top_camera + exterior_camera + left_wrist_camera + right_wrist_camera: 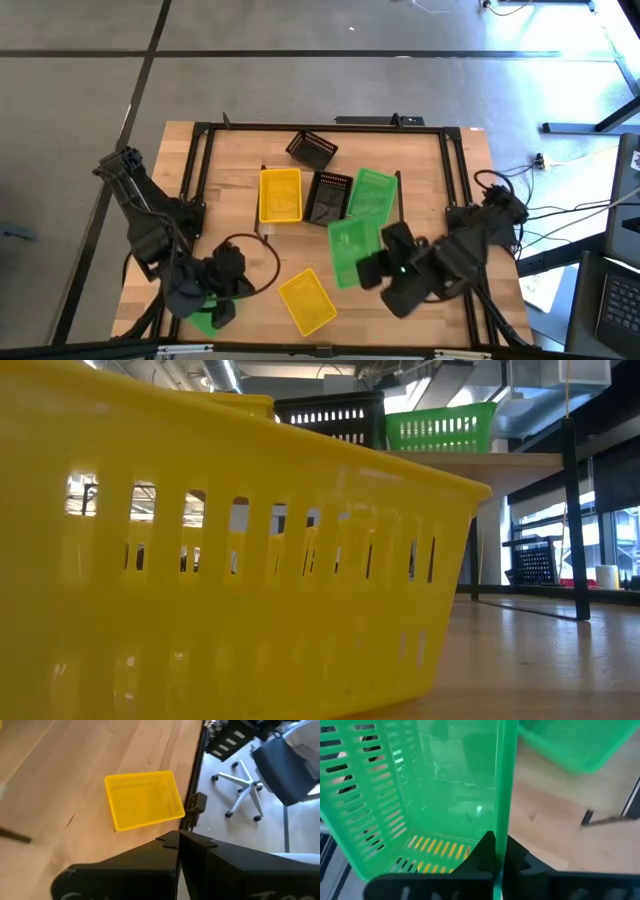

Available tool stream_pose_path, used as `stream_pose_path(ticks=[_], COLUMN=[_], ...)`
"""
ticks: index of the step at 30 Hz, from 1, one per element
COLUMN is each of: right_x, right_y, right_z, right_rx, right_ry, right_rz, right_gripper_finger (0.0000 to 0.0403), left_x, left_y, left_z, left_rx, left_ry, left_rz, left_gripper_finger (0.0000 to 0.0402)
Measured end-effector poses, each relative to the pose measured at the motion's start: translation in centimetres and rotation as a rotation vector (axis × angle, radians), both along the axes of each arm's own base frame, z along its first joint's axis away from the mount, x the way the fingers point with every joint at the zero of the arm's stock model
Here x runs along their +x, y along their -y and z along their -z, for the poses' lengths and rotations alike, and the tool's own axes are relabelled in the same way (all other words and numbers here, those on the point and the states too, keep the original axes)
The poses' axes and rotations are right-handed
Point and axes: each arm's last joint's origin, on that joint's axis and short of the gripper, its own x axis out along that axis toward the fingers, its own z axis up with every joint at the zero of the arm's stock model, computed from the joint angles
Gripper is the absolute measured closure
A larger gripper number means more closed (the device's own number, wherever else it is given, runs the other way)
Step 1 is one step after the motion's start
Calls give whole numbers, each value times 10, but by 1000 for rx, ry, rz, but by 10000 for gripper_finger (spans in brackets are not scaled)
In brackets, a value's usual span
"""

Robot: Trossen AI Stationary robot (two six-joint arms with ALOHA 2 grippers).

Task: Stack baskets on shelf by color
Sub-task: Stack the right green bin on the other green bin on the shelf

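R claw [495,851] grips green basket [420,795] rim

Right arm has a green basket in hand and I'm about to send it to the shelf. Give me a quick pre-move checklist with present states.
1. Right pincer shut on the rim of the lifted green basket: ok.
2. Matching target present: a second green basket sits on the shelf, beside the black basket: ok.
3. Held basket aligned with that target: it looks skewed against it in the high view: not ok.
4. Left pincer shut and empty, raised at the table's near left, away from the path: ok.
5. Loose yellow basket on the table, near the front edge, beside the held basket: cannot tell whether it clears the swing.
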Motion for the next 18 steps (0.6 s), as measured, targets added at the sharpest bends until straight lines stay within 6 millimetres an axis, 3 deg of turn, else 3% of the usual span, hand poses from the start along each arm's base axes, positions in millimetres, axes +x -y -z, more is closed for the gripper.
stream_pose_path(ticks=[5,11,18], right_x=[12,3,-5], right_y=[31,67,107], right_z=[-7,-32,-51], right_rx=[-30,-27,92], right_ry=[-14,35,91], right_rz=[5,24,184], right_gripper_finger=[403,403,403], left_x=[2,2,2], left_y=[0,0,0], left_z=[-2,-2,-2], left_rx=[35,34,33], left_ry=[26,26,26], left_rz=[37,37,37], left_gripper_finger=[401,401,401])
